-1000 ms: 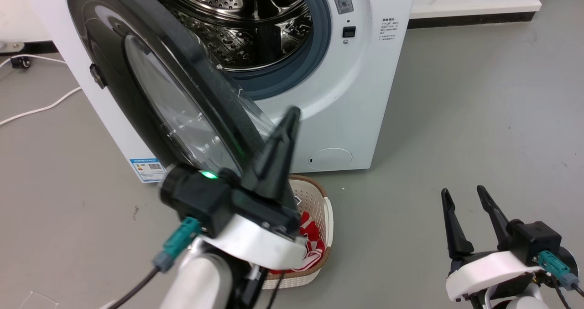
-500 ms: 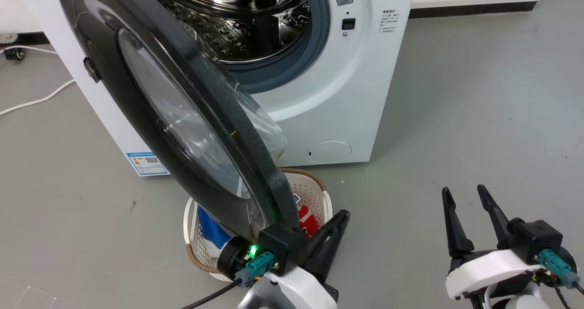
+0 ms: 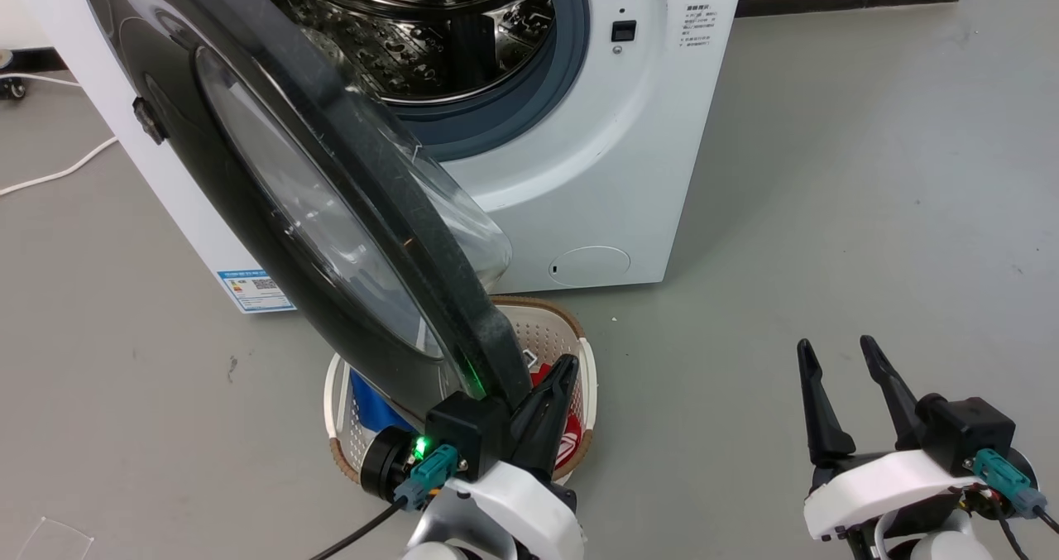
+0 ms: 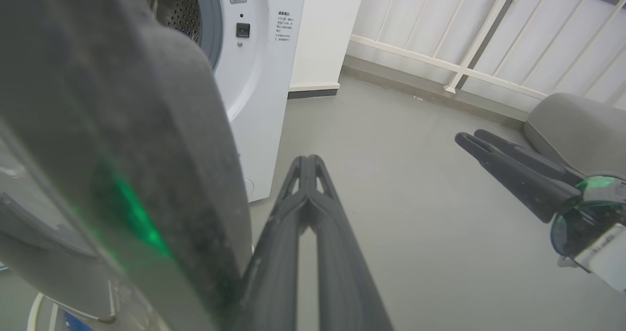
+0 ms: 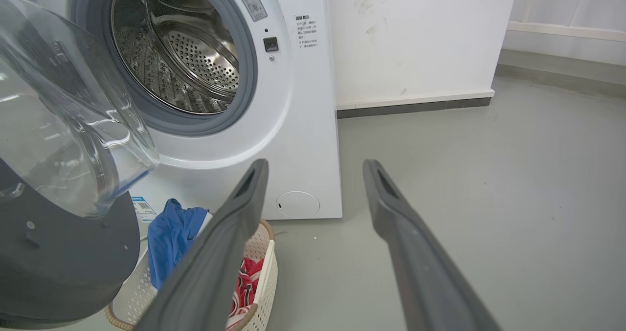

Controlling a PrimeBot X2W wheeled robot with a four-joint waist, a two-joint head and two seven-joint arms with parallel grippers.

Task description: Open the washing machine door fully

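Grey floor (image 3: 827, 212); washing machine door (image 3: 273, 212) rim just beside pinched-together left gripper (image 3: 567, 366).

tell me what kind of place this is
Probably a laundry or utility corner: a white front-loading washing machine, a basket of clothes on the bare grey floor, and a white railing by the wall.

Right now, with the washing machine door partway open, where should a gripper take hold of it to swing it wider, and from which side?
Take the washing machine door by its thick black rim at the free edge, low down beside the shut left gripper. Come from the side facing the drum, probably: the rim is a broad flat band, while the glass bowl bulges smooth.
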